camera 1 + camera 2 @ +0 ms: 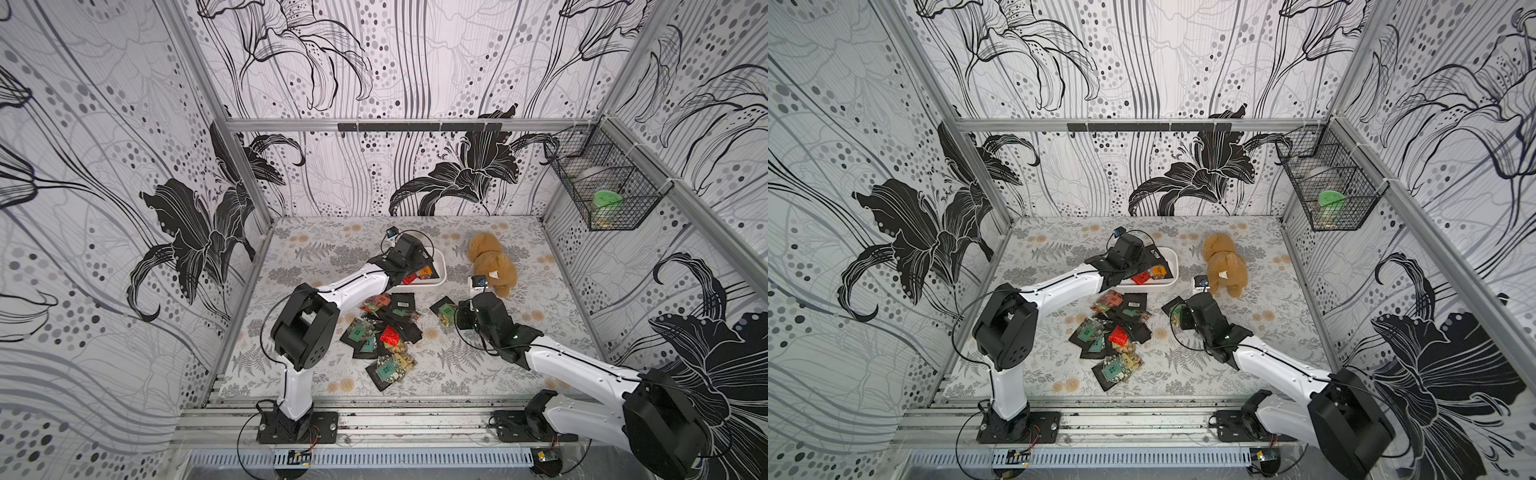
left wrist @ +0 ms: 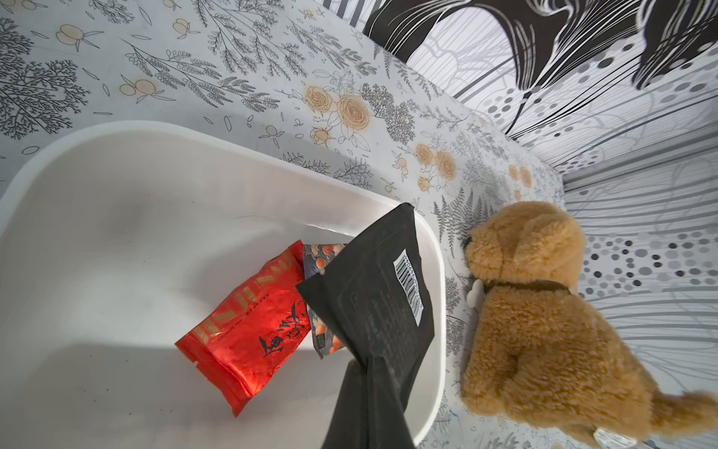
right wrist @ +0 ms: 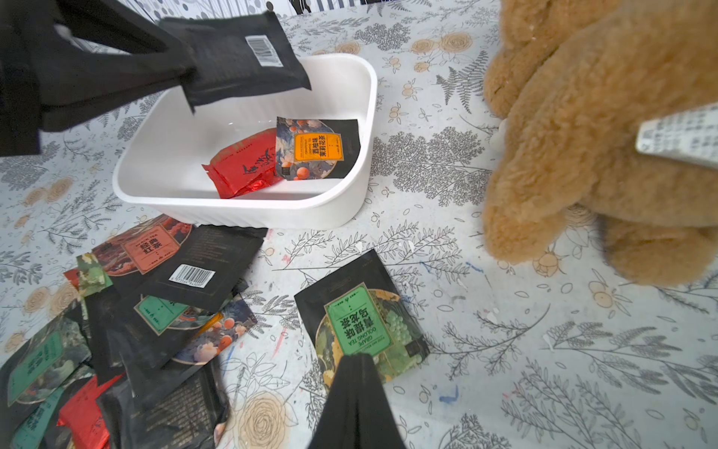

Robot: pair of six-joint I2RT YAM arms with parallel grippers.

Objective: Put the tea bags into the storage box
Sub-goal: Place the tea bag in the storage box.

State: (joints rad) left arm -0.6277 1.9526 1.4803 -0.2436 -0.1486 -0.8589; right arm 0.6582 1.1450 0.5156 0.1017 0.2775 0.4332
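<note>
Your left gripper [image 2: 363, 367] clamps a barcoded black sachet [image 2: 373, 295] above the box [image 2: 116, 163] — a red sachet [image 3: 241, 167] and an orange-label one [image 3: 318, 147] lie inside. Your right gripper [image 3: 355, 359] hovers over the green sachet [image 3: 361, 318], "GRAPE OOLONG TEA", at the box's 5 o'clock — the pile [image 1: 382, 332] at 6.

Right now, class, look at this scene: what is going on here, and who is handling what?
The left gripper holds a black tea bag by one edge above the storage box, which contains a red tea bag and an orange-labelled tea bag. The right gripper hovers over a green-labelled tea bag, which lies apart from the pile of tea bags on the table. A plush toy sits beside the box, untouched.
</note>
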